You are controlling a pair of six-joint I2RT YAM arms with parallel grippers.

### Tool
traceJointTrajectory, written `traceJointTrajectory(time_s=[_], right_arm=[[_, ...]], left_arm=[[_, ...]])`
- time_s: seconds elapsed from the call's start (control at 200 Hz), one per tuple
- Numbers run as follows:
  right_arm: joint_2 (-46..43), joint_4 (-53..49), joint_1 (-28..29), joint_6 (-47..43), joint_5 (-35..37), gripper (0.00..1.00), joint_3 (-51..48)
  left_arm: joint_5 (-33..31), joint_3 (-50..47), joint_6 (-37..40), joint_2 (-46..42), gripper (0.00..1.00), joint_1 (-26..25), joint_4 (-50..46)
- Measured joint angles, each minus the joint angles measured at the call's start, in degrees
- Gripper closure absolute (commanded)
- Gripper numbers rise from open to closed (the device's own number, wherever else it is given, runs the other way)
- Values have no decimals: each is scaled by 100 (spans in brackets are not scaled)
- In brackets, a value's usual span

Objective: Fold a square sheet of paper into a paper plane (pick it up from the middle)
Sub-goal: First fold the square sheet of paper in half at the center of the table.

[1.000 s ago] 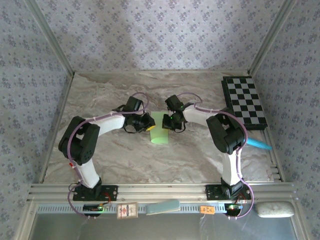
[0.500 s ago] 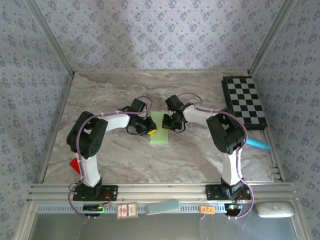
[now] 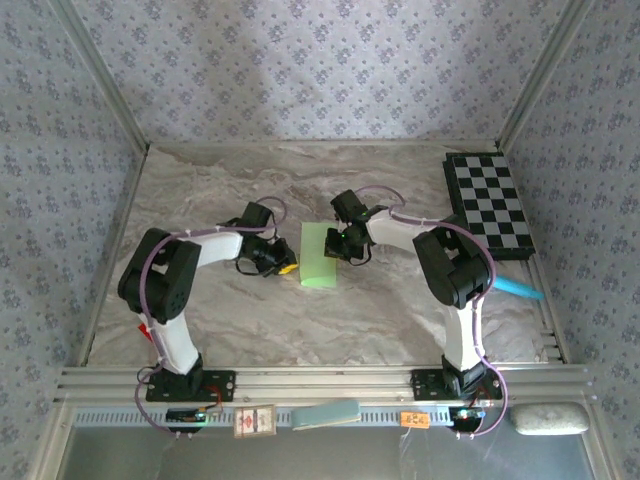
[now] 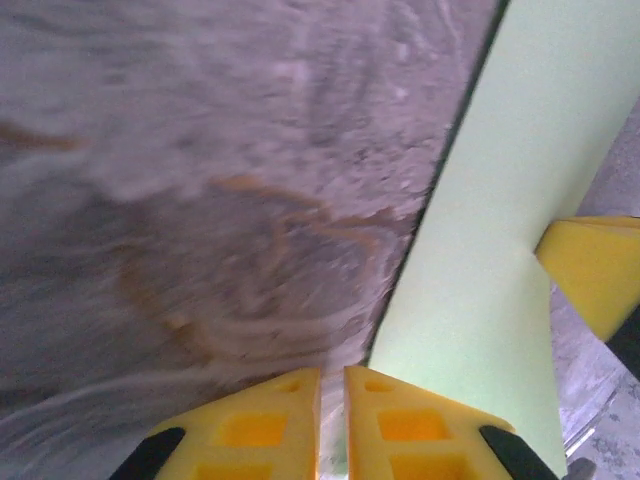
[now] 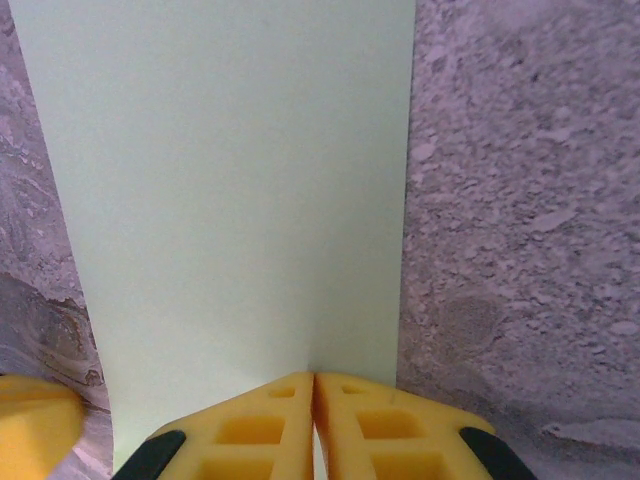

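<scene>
Over on the left, the left end effector (image 3: 284, 266) hangs low over the marbled desk (image 3: 220, 190). Its yellow fingers are pressed together with only a hairline gap between them. From its wrist camera the tips (image 4: 333, 375) sit right at the left long edge of the pale green paper (image 4: 490, 230), and nothing is caught between them.

The pale green paper (image 3: 319, 258) lies flat in the middle of the desk, folded into a long narrow strip that runs away from the arms.

On its right side the right end effector (image 3: 336, 244) comes down onto the strip. Its fingers are closed tight and its tips (image 5: 314, 378) rest over the paper's surface. I cannot tell whether a layer is nipped between them.

Farther right, a checkerboard (image 3: 488, 203) sits by the desk's far right edge. A light-blue stick (image 3: 520, 290) lies nearer, well apart from the paper.
</scene>
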Motion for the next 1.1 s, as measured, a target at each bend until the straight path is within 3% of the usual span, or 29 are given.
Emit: traceJointTrajectory(time_s=[0.18,0.425,0.855,1.099], right_arm=[[0,2,-2,0,-13,87,-2],[0,26,-15,0,-46,87,-17],[-9,70,-37,-4,-98,87,-50],[-9,70,-39,-22,-98,87,-50]], left_arm=[[22,98,-92,-426,86,-236,-44],[48,514,-251,-42,87,-723,155],[-4,155,-463,317,88,-706,295],[42,-455,-546,-94,88,-474,640]])
